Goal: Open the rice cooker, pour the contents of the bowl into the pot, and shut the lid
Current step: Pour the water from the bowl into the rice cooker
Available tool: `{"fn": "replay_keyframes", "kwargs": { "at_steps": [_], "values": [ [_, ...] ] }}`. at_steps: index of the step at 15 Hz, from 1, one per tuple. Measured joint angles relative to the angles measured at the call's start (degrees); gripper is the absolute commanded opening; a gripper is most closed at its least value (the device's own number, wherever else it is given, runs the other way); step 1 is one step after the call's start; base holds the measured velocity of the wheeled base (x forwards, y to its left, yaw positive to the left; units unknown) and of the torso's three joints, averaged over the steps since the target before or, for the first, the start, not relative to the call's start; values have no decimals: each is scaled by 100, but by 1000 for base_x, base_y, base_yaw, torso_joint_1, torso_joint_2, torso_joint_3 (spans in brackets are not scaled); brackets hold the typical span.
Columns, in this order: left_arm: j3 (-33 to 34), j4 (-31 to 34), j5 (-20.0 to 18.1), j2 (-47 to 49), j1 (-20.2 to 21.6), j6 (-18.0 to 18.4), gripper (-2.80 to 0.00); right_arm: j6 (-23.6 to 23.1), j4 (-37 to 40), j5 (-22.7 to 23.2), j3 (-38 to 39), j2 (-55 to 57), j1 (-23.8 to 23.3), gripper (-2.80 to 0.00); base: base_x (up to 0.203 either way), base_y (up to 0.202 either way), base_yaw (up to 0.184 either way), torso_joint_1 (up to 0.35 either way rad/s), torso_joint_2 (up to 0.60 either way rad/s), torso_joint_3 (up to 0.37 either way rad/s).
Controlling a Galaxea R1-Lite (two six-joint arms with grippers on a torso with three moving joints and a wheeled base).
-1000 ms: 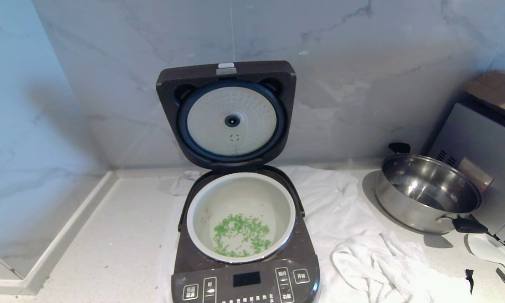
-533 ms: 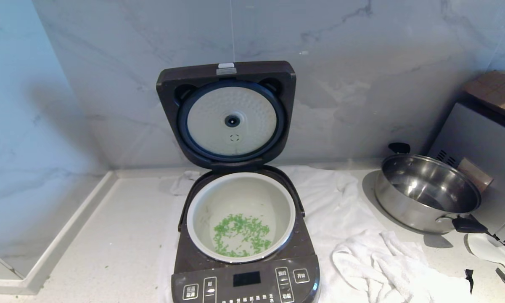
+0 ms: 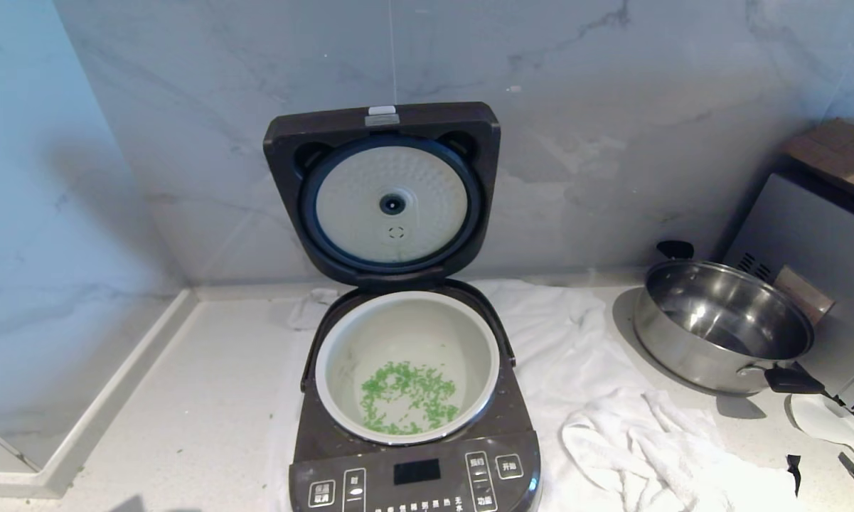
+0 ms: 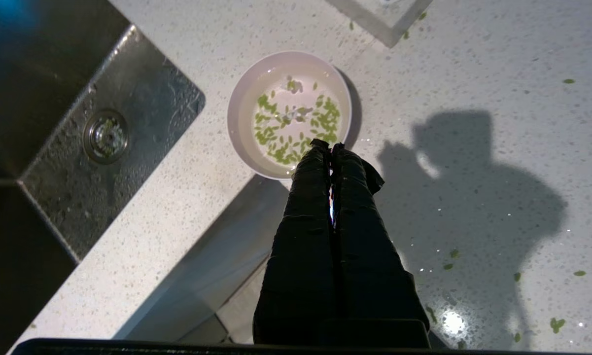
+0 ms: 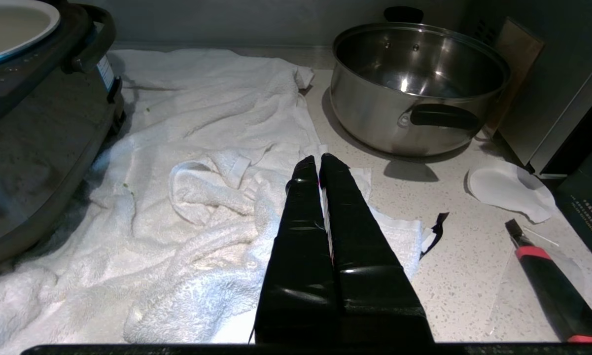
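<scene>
1. Left gripper hangs over the speckled white counter, its black fingers pressed together with nothing between them.
2. Just past the fingertips, at twelve o'clock from them in the left wrist view, sits the small round pale pink bowl; the tips overlap its near rim, though contact can't be judged.
3. Chopped bright-green bits lie scattered inside that bowl, and a few strays dot the counter.
4. At nine o'clock from the bowl in that view lies the steel sink with its round drain.
5. Over in the head view, the large dark brown-grey rice cooker stands dead centre, its hinged lid upright at twelve o'clock.
6. Its round white inner pot is exposed, with green bits on its floor.
7. At three o'clock from the cooker: a crumpled white towel and a shiny steel pan.
8. Right gripper hovers above that towel, fingers closed and empty.
</scene>
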Motion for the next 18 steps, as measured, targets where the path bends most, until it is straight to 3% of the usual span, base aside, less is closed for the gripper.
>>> {"fn": "replay_keyframes", "kwargs": {
  "at_steps": [5, 8, 10, 14, 18],
  "values": [
    [-152, -55, -1746, 818, 2533, 1694, -280, -2, 0, 0, 0, 0, 0, -280, 0, 0, 0, 0, 0, 0],
    [-77, -63, -2548, 1237, 3597, 2463, -280, 0, 0, 0, 0, 0, 0, -280, 0, 0, 0, 0, 0, 0],
    [-65, -63, -2732, 1524, 4032, 2580, -280, -2, 0, 0, 0, 0, 0, -280, 0, 0, 0, 0, 0, 0],
    [-72, -209, -2711, 2010, 4539, 2570, -280, 2, -2, 0, 0, 0, 2, -280, 0, 0, 0, 0, 0, 0],
    [-74, -1693, -2710, 2708, 4997, 2531, -280, 1, 0, -1, 0, 0, 2, -280, 0, 0, 0, 0, 0, 0]
  ]
}}
